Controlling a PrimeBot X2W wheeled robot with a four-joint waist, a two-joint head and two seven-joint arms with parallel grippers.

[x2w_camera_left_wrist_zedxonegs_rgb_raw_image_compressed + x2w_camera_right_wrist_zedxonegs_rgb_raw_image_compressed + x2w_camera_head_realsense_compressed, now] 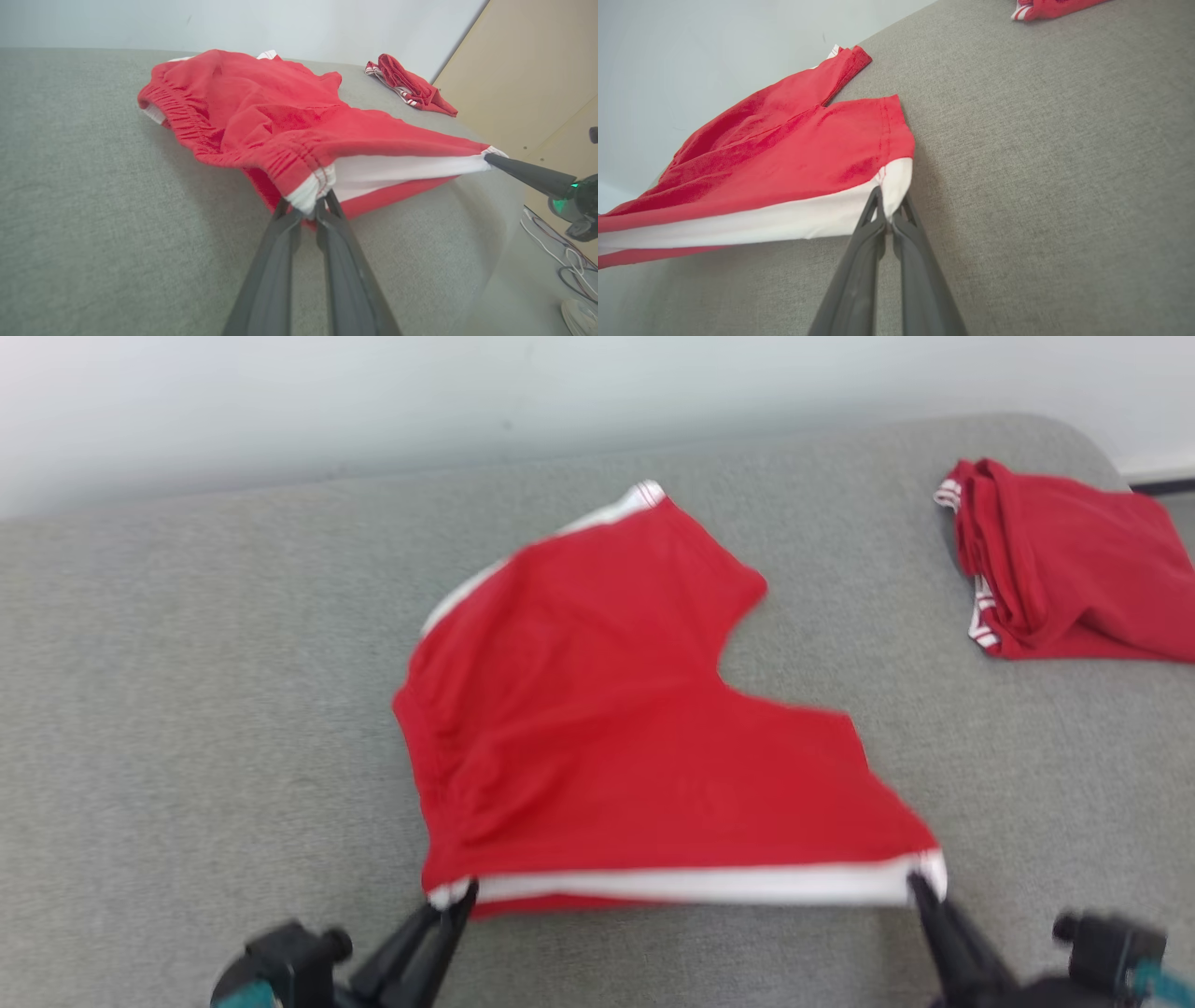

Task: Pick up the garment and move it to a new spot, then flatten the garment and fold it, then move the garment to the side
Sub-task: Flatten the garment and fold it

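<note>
- Head view: the red garment (pixel 597 728), a pair of shorts with a white side stripe, lies mid-way across the grey padded surface (pixel 187 709). Its near striped edge is stretched between the two grippers.
- The left gripper (pixel 457 896) has its jaws pinching the waistband corner at the stripe's end. The right gripper (pixel 920 887) has its jaws pressed together on the leg-hem corner.
- Both holds take just a small bite of cloth at the very tips. A harder pull apart could, I judge, tug a corner free and let that end drop.
- A red layer hangs below the white stripe. If the edge is laid down as it is, that layer may tuck under and leave a crease.
- Uneven travel of the two arms would skew the shorts or drag the far leg into a bunch.
- Nothing here serves as a container. A second red garment (pixel 1064 579) sits bunched on the surface, well apart to the right.
</note>
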